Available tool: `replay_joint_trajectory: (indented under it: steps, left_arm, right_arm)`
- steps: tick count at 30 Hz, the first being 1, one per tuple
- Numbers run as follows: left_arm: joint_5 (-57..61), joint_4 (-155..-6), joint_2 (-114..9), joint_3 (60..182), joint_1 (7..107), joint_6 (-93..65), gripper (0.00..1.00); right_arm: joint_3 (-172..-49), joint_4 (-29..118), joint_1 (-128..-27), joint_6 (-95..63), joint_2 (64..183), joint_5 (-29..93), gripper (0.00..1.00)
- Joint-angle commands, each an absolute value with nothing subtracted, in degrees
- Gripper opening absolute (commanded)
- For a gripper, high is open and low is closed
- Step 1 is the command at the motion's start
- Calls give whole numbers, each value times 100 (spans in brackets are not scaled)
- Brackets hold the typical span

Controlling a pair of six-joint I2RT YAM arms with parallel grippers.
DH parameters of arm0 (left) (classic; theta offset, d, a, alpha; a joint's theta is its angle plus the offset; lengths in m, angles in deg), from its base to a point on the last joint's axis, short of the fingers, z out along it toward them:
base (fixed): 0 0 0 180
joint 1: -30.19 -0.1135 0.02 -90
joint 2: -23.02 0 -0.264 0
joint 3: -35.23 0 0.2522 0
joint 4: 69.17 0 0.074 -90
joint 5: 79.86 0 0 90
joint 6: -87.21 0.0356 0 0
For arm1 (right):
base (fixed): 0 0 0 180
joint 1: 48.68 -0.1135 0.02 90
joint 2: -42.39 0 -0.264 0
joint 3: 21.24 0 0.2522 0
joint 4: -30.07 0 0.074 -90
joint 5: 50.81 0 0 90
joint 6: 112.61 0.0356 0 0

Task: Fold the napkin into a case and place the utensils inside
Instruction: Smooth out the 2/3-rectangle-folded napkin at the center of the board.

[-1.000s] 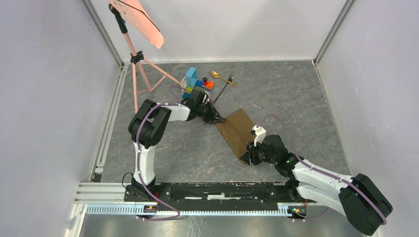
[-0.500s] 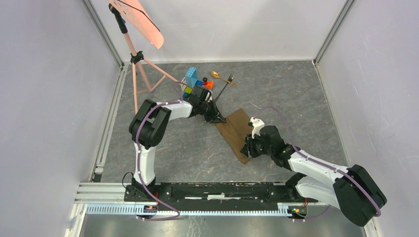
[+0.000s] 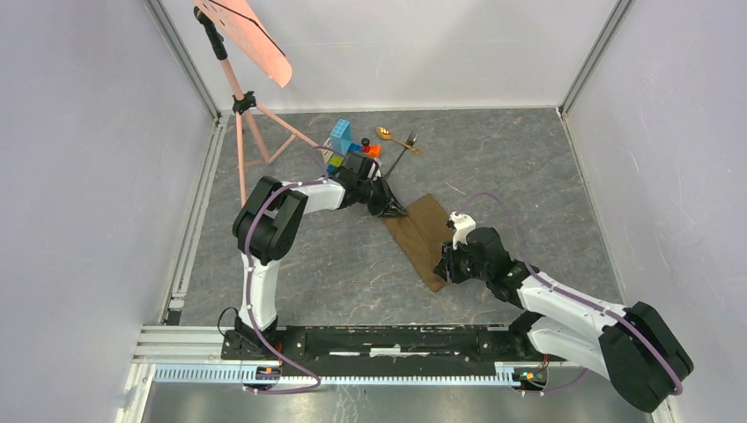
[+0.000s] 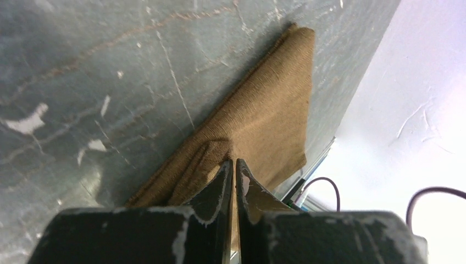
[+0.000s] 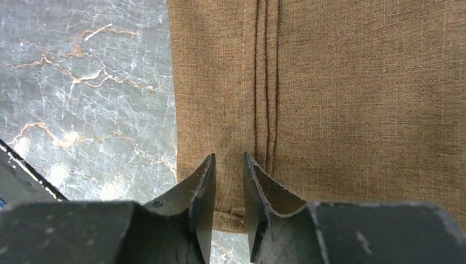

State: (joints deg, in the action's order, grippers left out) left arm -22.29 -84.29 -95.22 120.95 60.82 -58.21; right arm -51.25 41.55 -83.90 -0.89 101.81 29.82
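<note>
The left gripper (image 4: 232,165) has its jaws nearly together at the bunched far corner of the napkin (image 4: 275,110); whether it pinches cloth I cannot tell. The right gripper (image 5: 228,159), narrowly parted, holds nothing above the near hem. A weak pinch could slip and spoil the fold, or drag the napkin across the surface (image 3: 528,176), away from the spoon (image 3: 385,134) and fork (image 3: 401,157) by the blocks (image 3: 345,145)

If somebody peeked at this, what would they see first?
Probably the brown napkin lying mid-table, with the left end effector pinching its left corner and the right end effector low over its near edge. Next, the colourful toy blocks at the back, beside a gold spoon and dark fork.
</note>
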Motion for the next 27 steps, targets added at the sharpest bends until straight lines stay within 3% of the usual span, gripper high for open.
replay_joint_trajectory:
  steps: [1, 7, 12, 16, 20, 23, 27]
  left_arm:
    - [-1974, -8678, -9828, 12517, 6078, -5810, 10]
    - [-1758, -9253, -10014, 12845, 6084, -5522, 10]
    - [-1662, -9769, -9777, 13086, 6096, -5097, 13]
    - [-2053, -9961, -9315, 13123, 6098, -4793, 30]
    - [-2355, -10013, -8659, 12794, 6113, -4724, 50]
    - [-2340, -10168, -8155, 12432, 6122, -4616, 56]
    - [-2284, -10220, -7623, 11887, 6185, -4604, 60]
  right_arm:
    - [-5288, 4516, -8401, -209, 9741, 3057, 31]
    - [-4640, 4036, -8392, -28, 9899, 3211, 31]
    - [-4982, 4811, -8398, -323, 9869, 4087, 31]
    - [-5390, 5075, -8390, -424, 9763, 3986, 33]
    - [-5888, 5227, -8271, -352, 9654, 3691, 44]
    - [-6208, 5283, -7870, -541, 9715, 3660, 55]
    - [-6662, 5413, -7141, -1041, 10339, 3409, 58]
